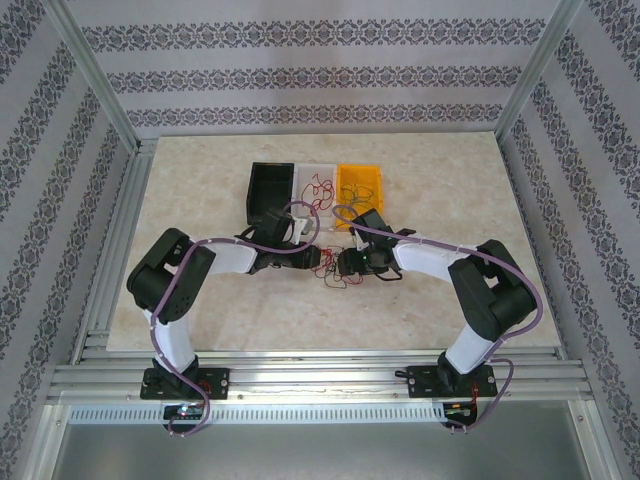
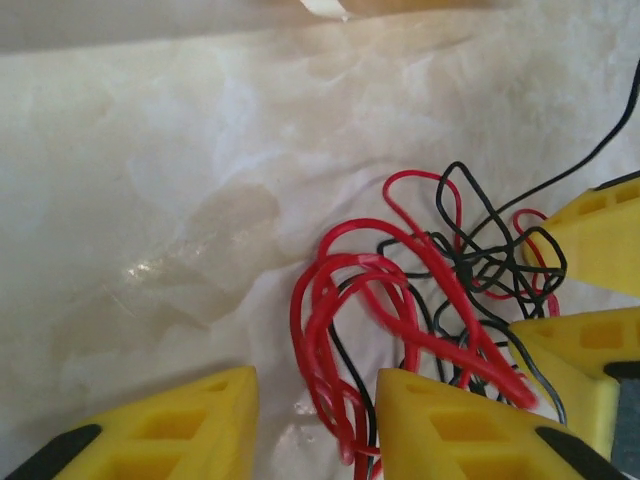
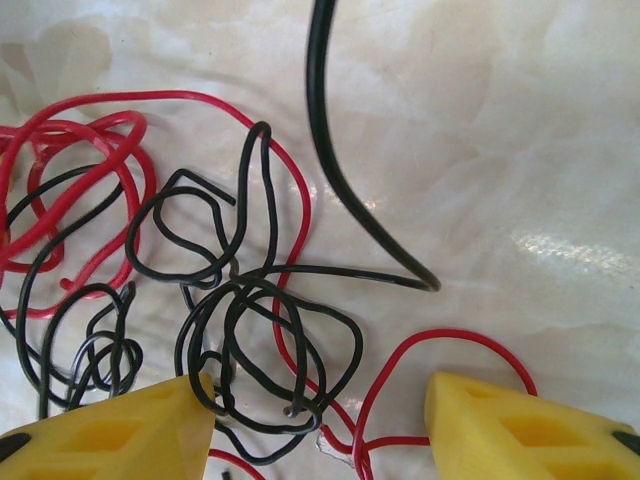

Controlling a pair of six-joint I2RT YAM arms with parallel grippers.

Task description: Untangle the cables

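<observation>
cables (image 2: pixel 463 268), where are they?
middle of the table (image 1: pixel 200 300), in one knotty heap.
what's beside it?
left gripper (image 2: pixel 315 380) at nine o'clock, right gripper (image 3: pixel 318 385) at three. both partly open, gripping nothing, maybe so each can pull its own way.

A black cable (image 3: pixel 316 100) leaves the right wrist view's top edge.

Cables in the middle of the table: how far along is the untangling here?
Done: a few loose wires already lie in the white bin and orange bin. In hand: nothing gripped; the left end effector and right end effector are open, straddling the cables. Left: red and black strands are knotted together in one bundle on the table.
</observation>
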